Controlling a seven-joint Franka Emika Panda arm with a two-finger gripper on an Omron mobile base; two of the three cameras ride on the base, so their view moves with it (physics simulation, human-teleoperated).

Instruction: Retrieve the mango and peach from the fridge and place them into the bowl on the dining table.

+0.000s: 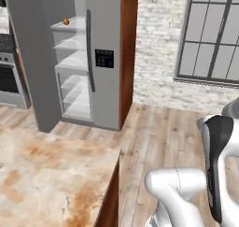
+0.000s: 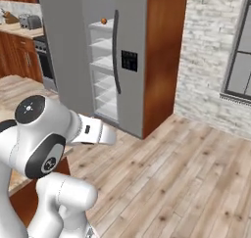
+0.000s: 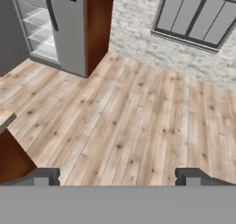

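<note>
A tall grey two-door fridge (image 1: 105,58) stands with its left door swung wide, baring a white interior of clear shelves; a small round orange fruit (image 1: 66,21) sits on the top visible shelf, at its front left corner. The right door is closed and carries a long dark curved handle (image 1: 89,51) and a black control panel (image 1: 104,58).

The left base view most fully takes in the beige, rust-veined marble top of the dining table (image 1: 51,174), whose near corner ends just short of the fridge's open door, with a strip of wooden plank floor (image 3: 138,117) between them. The right base view adds wall cabinets, a stone counter and a silver toaster (image 2: 30,21) to the left of the fridge. The hand view looks down across bare floor toward the fridge foot, a white brick wall (image 3: 152,48) and a dark-framed window (image 3: 198,13).

The two-finger gripper (image 3: 117,177) hangs over open floor, its dark fingertips (image 3: 44,176) spread far apart and holding nothing. To the fridge's right a reddish-brown wooden panel (image 2: 164,56) bounds the alcove. The floor between arm and fridge lies open, the table's corner and the swung door edging it on the left.
</note>
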